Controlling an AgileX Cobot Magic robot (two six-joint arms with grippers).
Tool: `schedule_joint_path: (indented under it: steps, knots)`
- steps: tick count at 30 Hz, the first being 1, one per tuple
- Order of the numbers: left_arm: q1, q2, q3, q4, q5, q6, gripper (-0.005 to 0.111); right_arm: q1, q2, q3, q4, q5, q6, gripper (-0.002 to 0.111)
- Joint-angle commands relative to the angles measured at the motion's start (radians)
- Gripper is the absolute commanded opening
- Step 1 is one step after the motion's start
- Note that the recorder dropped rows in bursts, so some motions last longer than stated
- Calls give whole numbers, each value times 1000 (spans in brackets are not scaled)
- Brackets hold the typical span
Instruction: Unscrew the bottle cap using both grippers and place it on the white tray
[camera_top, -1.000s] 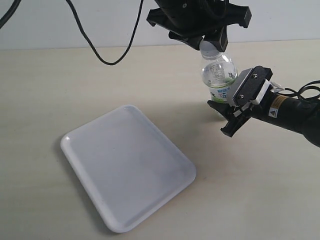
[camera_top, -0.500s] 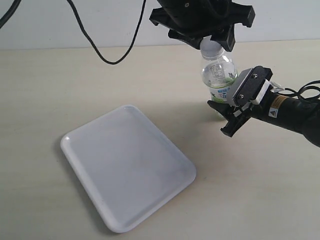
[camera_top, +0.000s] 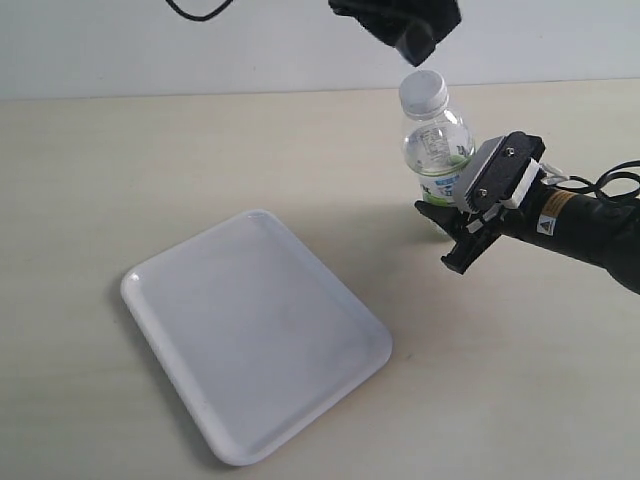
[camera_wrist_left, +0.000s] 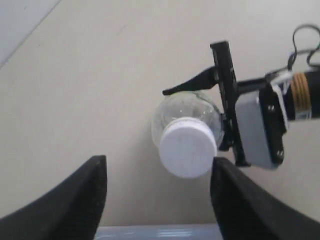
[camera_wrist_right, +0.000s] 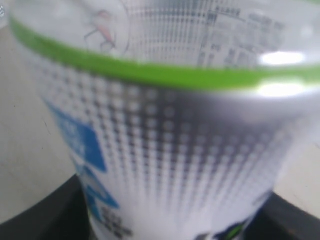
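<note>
The clear bottle (camera_top: 437, 145) with its lime label stands upright on the table, right of the white tray (camera_top: 260, 330). The white bottle cap (camera_top: 423, 92) sits on the bottle's neck. My right gripper (camera_top: 443, 235), with the grey block, is shut on the bottle's lower body; up close the bottle's label (camera_wrist_right: 170, 140) fills the space between its black fingers (camera_wrist_right: 47, 217). My left gripper (camera_top: 413, 45) hangs above the cap at the frame's top edge. From its own camera the left gripper (camera_wrist_left: 157, 185) is open, with the cap (camera_wrist_left: 188, 147) below and nothing held.
The tan table (camera_top: 120, 170) runs to a pale wall at the back. A black cable (camera_top: 200, 8) hangs at the top left. The right arm and its cables (camera_top: 610, 180) reach in from the right edge. The tray's rim (camera_wrist_left: 160, 232) shows near the left fingers.
My left gripper, which was down around the cap, has risen clear of it and is mostly out of the top of the exterior view. The cap stays on the bottle. The right gripper is unmoved.
</note>
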Motion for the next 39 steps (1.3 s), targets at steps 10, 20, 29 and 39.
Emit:
schedule_joint_path:
  steps: [10,20,29,39]
  knots:
    - [-6,15,-8,-91,46,991,60,0,-2,0,-16,60,2,0]
    - [-6,79,-8,-111,-29,1007,60,0,-2,0,-16,60,2,0]
    - [-6,86,-8,-129,-31,1007,60,0,-2,0,-16,60,2,0]
    - [-6,86,7,-129,-29,1003,60,0,-2,0,-15,60,3,0]
